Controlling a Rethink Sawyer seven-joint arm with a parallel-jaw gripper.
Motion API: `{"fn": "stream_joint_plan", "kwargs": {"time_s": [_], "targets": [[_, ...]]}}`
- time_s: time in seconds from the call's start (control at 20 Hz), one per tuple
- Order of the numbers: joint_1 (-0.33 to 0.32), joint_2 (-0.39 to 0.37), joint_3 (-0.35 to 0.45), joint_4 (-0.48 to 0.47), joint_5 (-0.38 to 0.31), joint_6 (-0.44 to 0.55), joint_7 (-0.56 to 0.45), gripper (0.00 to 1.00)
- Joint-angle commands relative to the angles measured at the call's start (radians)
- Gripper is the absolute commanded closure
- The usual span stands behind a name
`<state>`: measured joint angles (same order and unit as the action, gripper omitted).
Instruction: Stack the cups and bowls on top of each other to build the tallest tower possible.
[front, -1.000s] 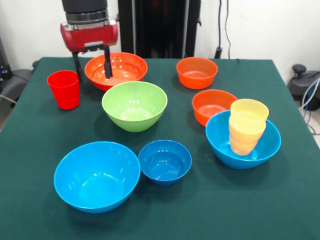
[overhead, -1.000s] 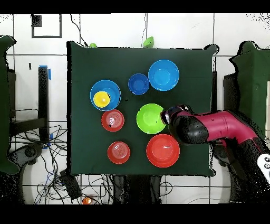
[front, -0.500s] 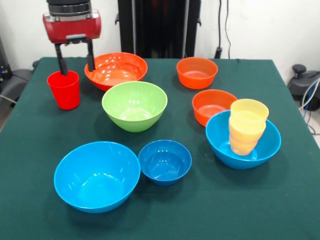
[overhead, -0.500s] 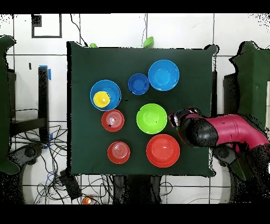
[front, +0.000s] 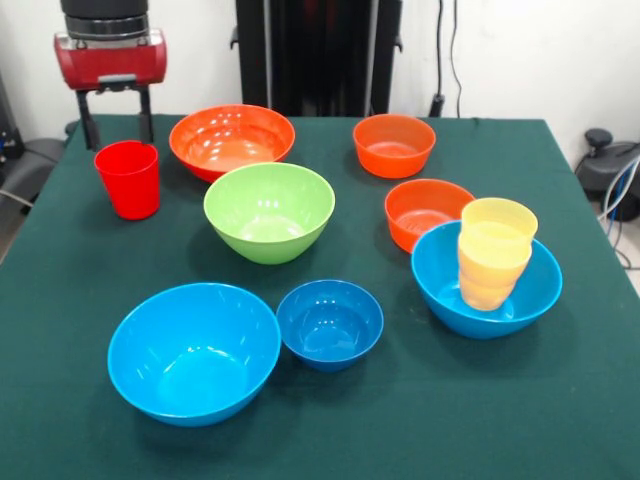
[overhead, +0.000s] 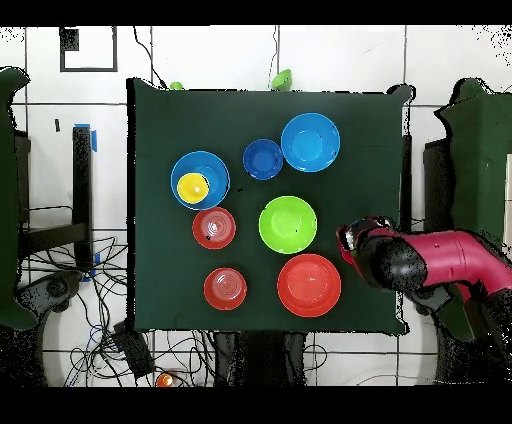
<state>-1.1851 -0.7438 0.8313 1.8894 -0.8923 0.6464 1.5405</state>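
The green table (front: 90, 420) has bare cloth along its near edge and right side in the front view. The arm (overhead: 450, 262) reaches in low over one side edge. On the cloth sit the large orange bowl (front: 232, 140), the green bowl (front: 269, 211) and two light-blue bowls, one empty (front: 194, 352), the other (front: 487, 279) holding the stacked yellow cups (front: 493, 253). Smaller are the dark-blue bowl (front: 330, 324) and two small orange bowls (front: 394, 145) (front: 424, 211). The gripper (front: 113, 125) hangs with its fingers spread, just above the red cup (front: 128, 178) near the table's corner, holding nothing. Only the front view shows that cup; overhead, the arm covers it.
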Motion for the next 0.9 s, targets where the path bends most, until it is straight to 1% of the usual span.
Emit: {"fn": "stream_joint_plan", "kwargs": {"time_s": [0.05,0.25,0.35,0.65,0.8,0.9], "targets": [[0.009,0.081,-0.09,0.035,-0.139,0.029,-0.21,0.0],[-0.001,0.127,-0.1,0.029,-0.147,0.012,-0.194,0.0],[0.001,0.136,-0.101,0.027,-0.15,0.012,-0.19,0.0],[0.005,0.126,-0.105,0.044,-0.154,0.01,-0.168,0.0],[0.009,0.142,-0.11,0.029,-0.162,0.012,-0.179,0.0],[0.007,0.172,-0.115,0.005,-0.174,0.012,-0.199,0.0]]}}
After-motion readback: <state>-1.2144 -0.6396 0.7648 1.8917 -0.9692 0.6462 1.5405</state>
